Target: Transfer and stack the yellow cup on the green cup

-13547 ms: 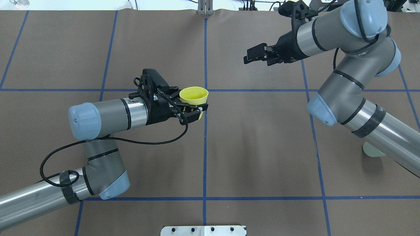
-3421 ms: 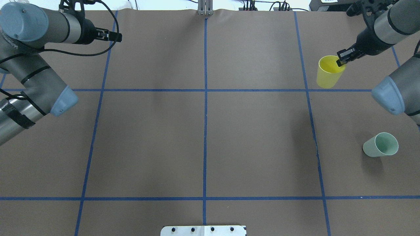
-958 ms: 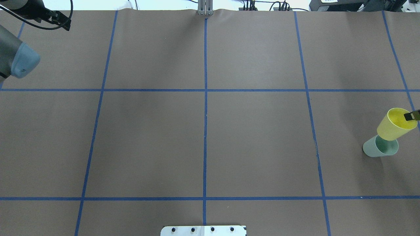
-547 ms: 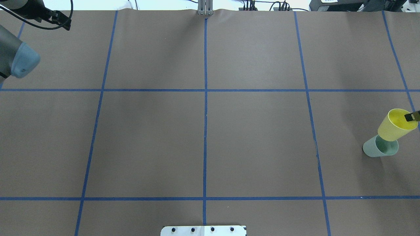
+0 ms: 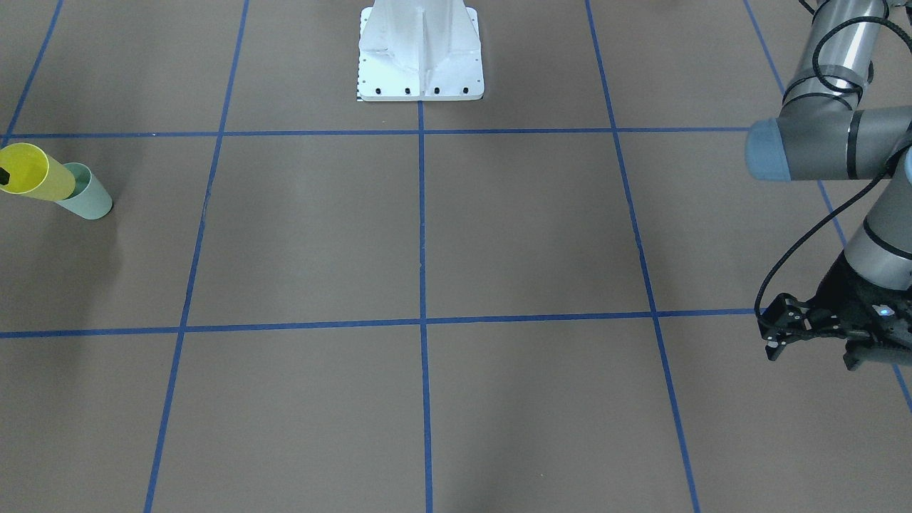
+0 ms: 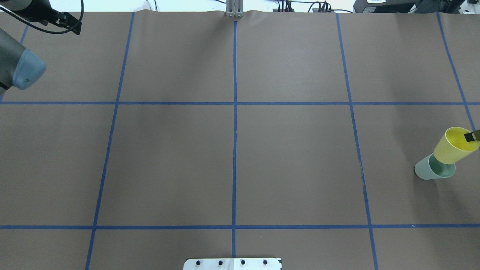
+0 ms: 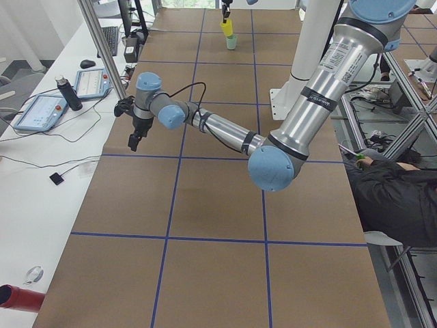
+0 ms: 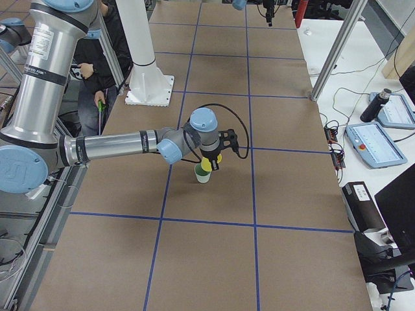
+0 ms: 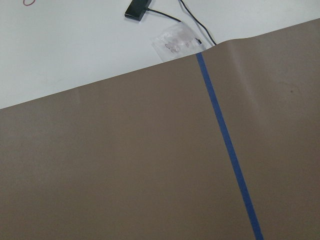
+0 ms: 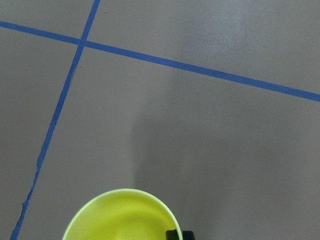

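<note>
right pincer [image 6: 471, 136] out by the right edge of the desk [image 6: 292, 157], clamped on the rim of the yellow cup [image 6: 453, 148]; left pincer [image 6: 71, 24] off at the far left corner, grip unreadable. yellow cup tilted, base at the mouth of the green cup [image 6: 427, 173]. worst case: could topple the green cup if pressed down askew. lesser: could sit crooked if released early.

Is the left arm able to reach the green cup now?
Probably not: the left pincer is at the table's opposite end, and the yellow cup, in the right pincer, sits over the green cup.
</note>
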`<state>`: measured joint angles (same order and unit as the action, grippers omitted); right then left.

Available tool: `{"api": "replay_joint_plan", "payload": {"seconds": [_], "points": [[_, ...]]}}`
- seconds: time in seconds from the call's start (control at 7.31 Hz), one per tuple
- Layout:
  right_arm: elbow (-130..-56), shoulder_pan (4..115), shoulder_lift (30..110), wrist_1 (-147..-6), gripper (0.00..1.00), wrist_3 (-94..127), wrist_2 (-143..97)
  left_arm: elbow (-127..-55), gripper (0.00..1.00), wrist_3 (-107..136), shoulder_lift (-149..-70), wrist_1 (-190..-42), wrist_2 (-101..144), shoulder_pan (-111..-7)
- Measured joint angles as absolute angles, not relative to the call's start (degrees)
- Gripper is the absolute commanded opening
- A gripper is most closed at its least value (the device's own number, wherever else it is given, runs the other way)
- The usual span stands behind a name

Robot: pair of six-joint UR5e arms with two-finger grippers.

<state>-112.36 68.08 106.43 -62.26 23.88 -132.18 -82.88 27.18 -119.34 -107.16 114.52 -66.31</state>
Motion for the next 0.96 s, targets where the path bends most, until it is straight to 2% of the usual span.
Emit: {"api": "replay_joint_plan", "payload": {"seconds": [0.96], "points": [[-112.3,66.1,107.2,-62.4,0.00,23.9,-132.5,-82.8,1.00,27.2,-119.1,-107.2,114.5,-66.3]]}}
